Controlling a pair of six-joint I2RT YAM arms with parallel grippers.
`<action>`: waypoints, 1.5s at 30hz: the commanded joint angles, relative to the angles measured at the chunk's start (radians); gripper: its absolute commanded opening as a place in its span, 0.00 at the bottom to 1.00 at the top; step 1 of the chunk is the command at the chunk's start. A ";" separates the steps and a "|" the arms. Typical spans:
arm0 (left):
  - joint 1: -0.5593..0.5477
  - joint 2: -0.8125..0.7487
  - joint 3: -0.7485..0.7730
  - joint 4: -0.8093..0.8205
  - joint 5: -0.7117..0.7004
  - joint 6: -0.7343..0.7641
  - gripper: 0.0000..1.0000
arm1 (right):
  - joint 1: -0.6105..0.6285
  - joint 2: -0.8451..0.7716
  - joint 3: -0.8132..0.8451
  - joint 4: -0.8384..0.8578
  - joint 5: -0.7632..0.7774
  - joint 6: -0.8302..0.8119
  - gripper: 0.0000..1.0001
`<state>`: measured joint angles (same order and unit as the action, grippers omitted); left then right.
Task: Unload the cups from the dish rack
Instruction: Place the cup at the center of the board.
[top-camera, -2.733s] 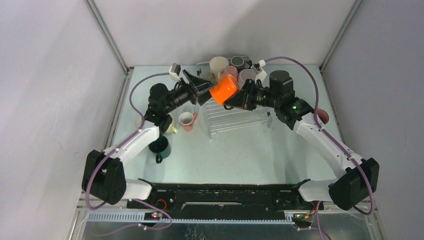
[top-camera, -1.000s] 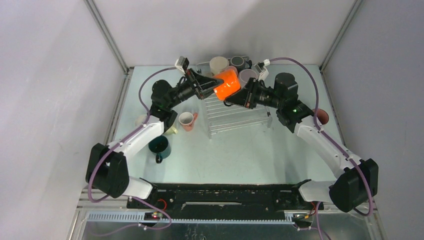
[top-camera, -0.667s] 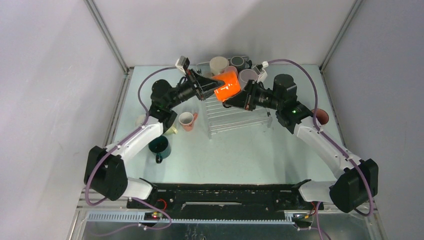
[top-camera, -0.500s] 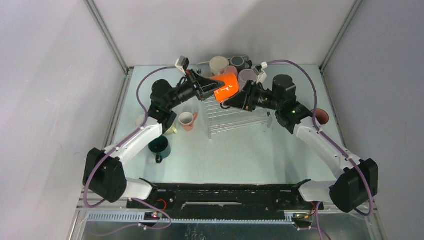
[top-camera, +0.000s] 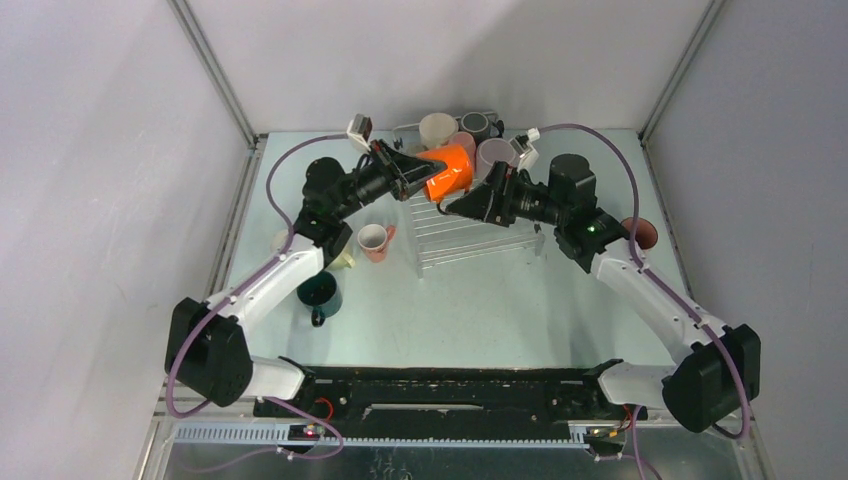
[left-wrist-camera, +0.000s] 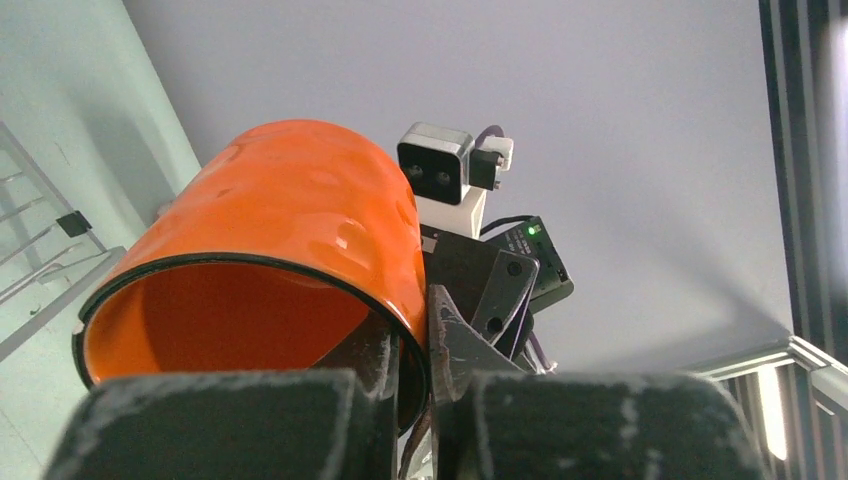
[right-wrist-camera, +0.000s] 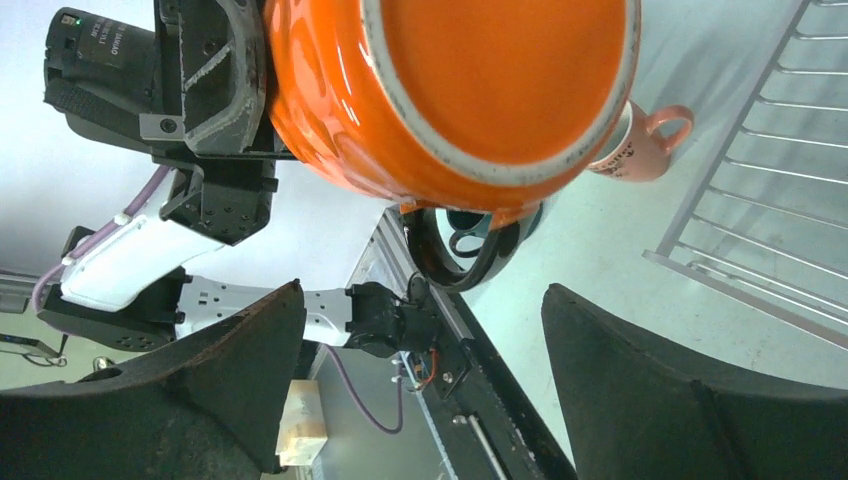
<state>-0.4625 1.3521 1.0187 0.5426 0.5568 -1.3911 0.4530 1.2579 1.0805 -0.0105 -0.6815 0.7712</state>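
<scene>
An orange cup (top-camera: 450, 172) with a black handle hangs tilted over the back left corner of the clear dish rack (top-camera: 470, 240). My left gripper (top-camera: 424, 176) is shut on its rim, one finger inside and one outside (left-wrist-camera: 428, 340). My right gripper (top-camera: 463, 204) stands open just below and to the right of the cup. In the right wrist view the cup's base (right-wrist-camera: 480, 90) sits above the wide-apart fingers (right-wrist-camera: 240, 370), with nothing between them. Cream (top-camera: 437, 130), grey (top-camera: 475, 124) and mauve (top-camera: 492, 155) cups crowd the rack's far end.
On the table left of the rack stand a pink cup (top-camera: 373, 240), a dark teal cup (top-camera: 320, 292) and a pale cup (top-camera: 343, 260) partly under the left arm. A reddish-brown cup (top-camera: 643, 232) stands at the right edge. The two wrists are close together over the rack.
My right gripper has opened and let go of the orange cup, drawing back a little. The left gripper has closed on the cup's rim and now carries it alone.
</scene>
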 joint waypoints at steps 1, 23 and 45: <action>0.002 -0.066 0.085 0.078 -0.040 0.042 0.00 | -0.010 -0.049 -0.019 0.015 0.010 -0.037 0.96; 0.079 -0.192 0.109 -0.398 -0.084 0.410 0.00 | -0.059 -0.170 -0.070 -0.118 0.066 -0.102 1.00; -0.084 -0.302 0.124 -1.341 -0.471 0.928 0.00 | -0.074 -0.105 -0.001 -0.273 0.263 -0.201 1.00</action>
<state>-0.4862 1.0523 1.0851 -0.6945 0.2333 -0.5686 0.3855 1.1381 1.0210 -0.2665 -0.4664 0.6136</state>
